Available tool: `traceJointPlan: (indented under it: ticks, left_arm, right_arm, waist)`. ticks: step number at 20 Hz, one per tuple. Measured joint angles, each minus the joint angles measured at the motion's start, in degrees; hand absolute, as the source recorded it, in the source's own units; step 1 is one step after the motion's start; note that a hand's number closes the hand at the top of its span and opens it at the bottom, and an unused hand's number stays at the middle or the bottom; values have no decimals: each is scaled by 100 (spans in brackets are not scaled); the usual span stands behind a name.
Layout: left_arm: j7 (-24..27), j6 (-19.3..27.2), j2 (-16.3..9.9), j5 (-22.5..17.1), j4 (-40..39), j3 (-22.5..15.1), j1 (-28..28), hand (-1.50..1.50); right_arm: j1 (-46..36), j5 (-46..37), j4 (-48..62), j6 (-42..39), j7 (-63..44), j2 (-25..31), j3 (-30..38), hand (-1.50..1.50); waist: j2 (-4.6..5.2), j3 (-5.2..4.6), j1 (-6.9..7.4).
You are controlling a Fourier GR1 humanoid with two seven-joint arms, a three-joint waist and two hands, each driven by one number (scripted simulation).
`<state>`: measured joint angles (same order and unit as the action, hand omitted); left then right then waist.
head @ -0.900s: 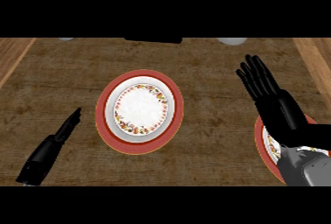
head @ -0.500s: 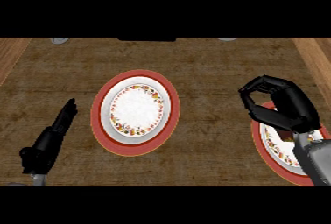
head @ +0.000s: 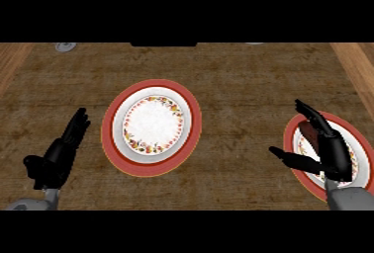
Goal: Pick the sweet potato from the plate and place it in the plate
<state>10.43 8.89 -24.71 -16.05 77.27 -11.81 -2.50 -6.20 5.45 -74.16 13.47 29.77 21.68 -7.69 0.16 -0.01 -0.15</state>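
The right hand (head: 327,148) hangs over the plate (head: 349,129) at four o'clock, fingers straight and thumb spread, beside a brown sweet potato (head: 309,132); whether they touch is unclear.

plates: 2 (head: 151,165) (head: 349,128) | sweet potato: 1 (head: 308,132) | hands: 2 (head: 62,150) (head: 329,148)

The big plate (head: 151,127) sits in the middle of the counter (head: 234,79), and bare counter runs all around it. At three o'clock there is a wide open strip between it and the second plate (head: 349,129). The right hand (head: 330,148) hangs over that plate and covers part of it. At nine o'clock the left hand (head: 62,150) stands near the big plate's rim, leaving only a thin gap.
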Motion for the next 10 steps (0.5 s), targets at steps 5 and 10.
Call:
traceJointPlan:
  ticks: [5, 10]
  left_arm:
    - [61, -96, 129, 79, -259, 151, -135, 0]
    - [69, -208, 104, 80, -229, 261, -68, 0]
  right_arm:
    - [474, -216, -172, 293, 276, 152, 336, -150]
    - [878, -775, -663, 520, -502, 708, 345, -150]
  waist:
    - [-13, 1, -22]
    - [-26, -5, -25]
